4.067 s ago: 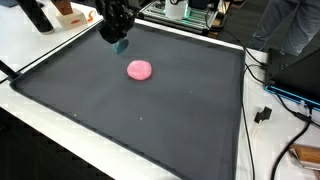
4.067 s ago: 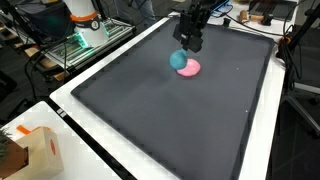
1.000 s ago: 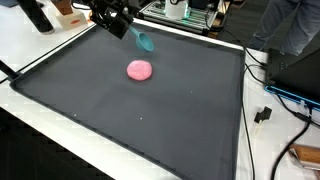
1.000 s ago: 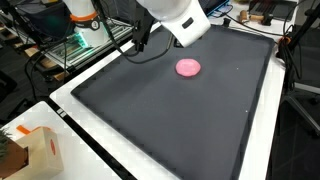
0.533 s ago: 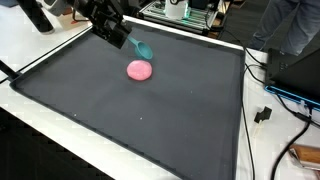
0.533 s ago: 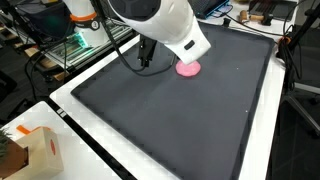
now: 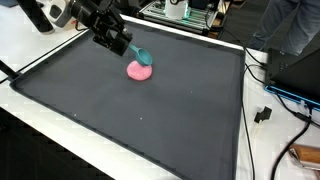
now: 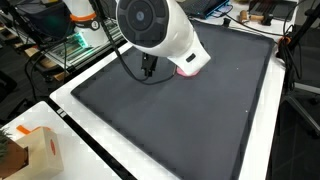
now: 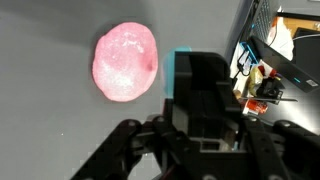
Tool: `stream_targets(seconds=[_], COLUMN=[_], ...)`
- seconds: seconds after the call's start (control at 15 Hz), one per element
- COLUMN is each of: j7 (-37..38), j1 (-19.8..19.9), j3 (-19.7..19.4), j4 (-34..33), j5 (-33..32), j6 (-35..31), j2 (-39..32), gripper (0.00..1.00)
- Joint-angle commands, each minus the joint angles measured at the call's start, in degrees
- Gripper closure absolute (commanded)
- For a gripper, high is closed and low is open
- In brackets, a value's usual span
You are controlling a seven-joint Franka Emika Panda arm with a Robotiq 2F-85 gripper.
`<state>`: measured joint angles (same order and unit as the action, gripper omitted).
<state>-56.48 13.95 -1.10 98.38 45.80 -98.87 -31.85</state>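
Observation:
A pink, flattened lump [image 7: 139, 72] lies on the black mat [image 7: 150, 125] toward its far side; the wrist view shows it as a glossy oval [image 9: 125, 62]. My gripper [image 7: 126, 45] reaches in from the upper left, shut on a teal object [image 7: 143, 57] whose free end hangs just over the lump's top edge. In the wrist view the teal object [image 9: 182, 75] shows as a strip beside the black fingers [image 9: 205, 90], right of the lump. In an exterior view the white arm housing [image 8: 160, 30] hides most of the lump [image 8: 188, 71] and the teal object.
A white table border [image 7: 40, 115] surrounds the mat. Cables and a plug [image 7: 264, 113] lie off its right side, and a person [image 7: 290, 25] stands there. A cardboard box [image 8: 30, 150] sits at a near corner. Equipment racks [image 8: 85, 30] stand behind.
The gripper has carried the teal object from the mat's far edge down toward the pink lump, until its tip is over the lump. The arm housing now covers more of the lump.

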Motion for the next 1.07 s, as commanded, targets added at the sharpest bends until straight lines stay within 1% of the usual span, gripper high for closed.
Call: stream_targets(seconds=[0.0, 0.07, 0.4, 0.47, 0.73, 1.0], j7=[-0.1, -0.1, -0.1, -0.1, -2.2, -4.9], j1=[0.1, 0.1, 0.0, 0.0, 0.7, 0.3], j3=[0.0, 0.0, 0.0, 0.0, 0.1, -0.1], j4=[-0.3, -0.4, -0.5, -0.6, -1.6, -1.7], j5=[-0.2, -0.2, -0.2, -0.2, -0.4, -1.6], j6=[-0.1, -0.1, -0.1, -0.1, 0.6, -0.8], j2=[-0.4, -0.6, -0.6, -0.6, -1.6, -2.4], gripper=[0.75, 0.50, 0.50, 0.75, 0.75, 0.75])
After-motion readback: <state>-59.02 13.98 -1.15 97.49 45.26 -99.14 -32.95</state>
